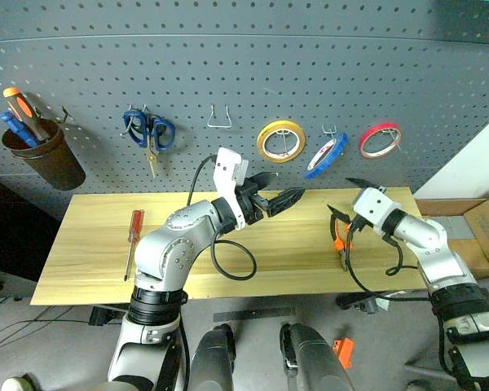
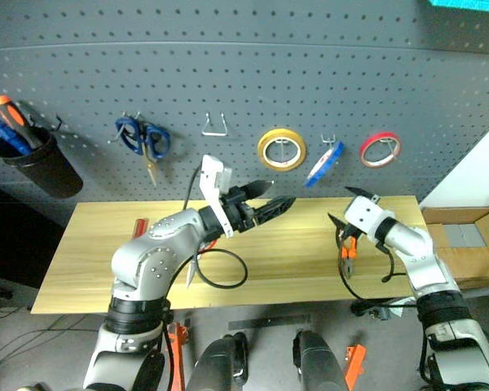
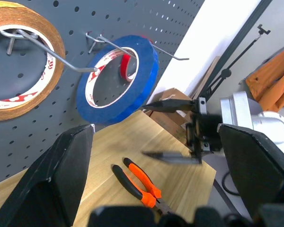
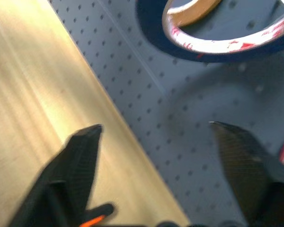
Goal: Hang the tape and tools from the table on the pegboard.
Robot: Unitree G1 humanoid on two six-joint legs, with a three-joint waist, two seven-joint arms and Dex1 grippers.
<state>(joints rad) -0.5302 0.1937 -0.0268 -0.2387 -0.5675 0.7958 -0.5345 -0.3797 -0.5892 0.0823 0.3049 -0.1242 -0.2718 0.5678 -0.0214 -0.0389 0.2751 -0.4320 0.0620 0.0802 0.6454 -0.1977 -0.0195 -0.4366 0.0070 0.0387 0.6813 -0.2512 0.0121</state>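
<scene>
While the blue tape (image 1: 325,155) already hangs on its pegboard (image 1: 244,73) hook, the orange-handled pliers (image 3: 141,184) lie on the tabletop (image 1: 90,244) at the right, just beside the right end effector (image 1: 345,213), whose fingers stand spread. Stiff and fairly heavy, they are best pinched across both rubbery handles. The left end effector (image 1: 275,194), also spread and empty, hovers mid-table.

Three tape rolls (image 1: 280,140), two screwdrivers (image 1: 133,242)
</scene>
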